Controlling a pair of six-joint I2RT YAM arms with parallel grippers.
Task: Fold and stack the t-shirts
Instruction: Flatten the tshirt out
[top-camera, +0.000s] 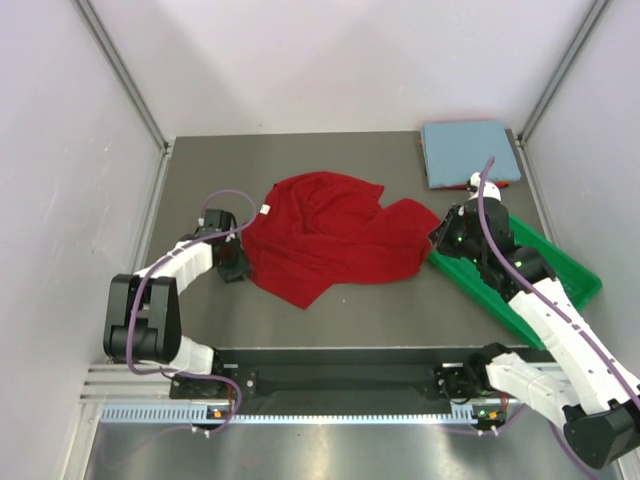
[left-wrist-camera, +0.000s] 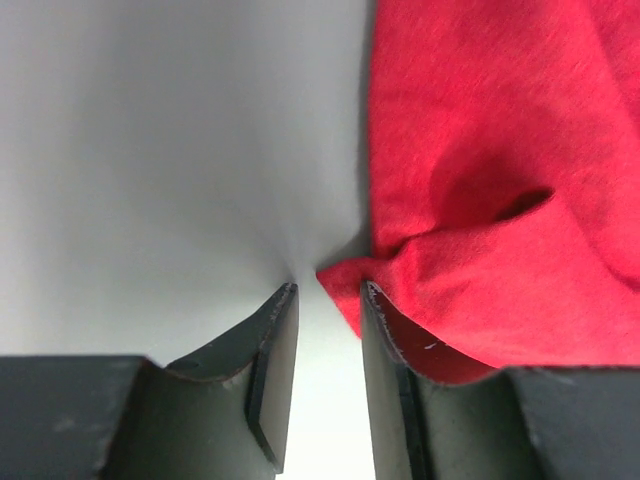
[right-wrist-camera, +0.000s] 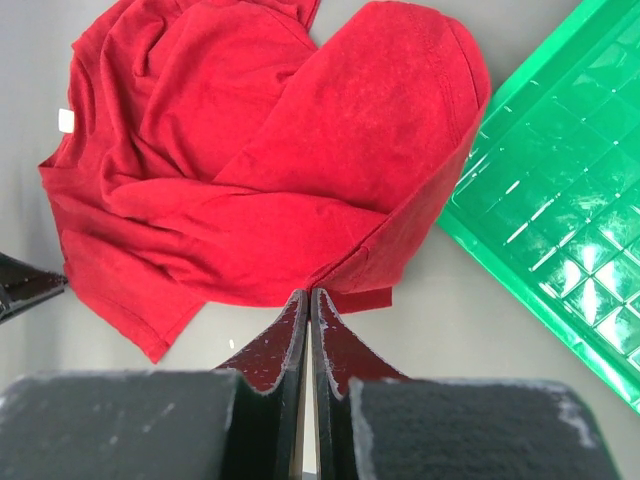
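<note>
Left wrist, red t-shirt (left-wrist-camera: 480, 180) cut off, edge beside left gripper (left-wrist-camera: 328, 290)

The left arm (top-camera: 185, 262) and right arm (top-camera: 560, 325) wear white shells between chunky black joints. A thin purple cable (top-camera: 483, 215) trails along each. The 2 fingers (left-wrist-camera: 275, 370) per arm are matte black, tapered, with scuffed edges.
</note>
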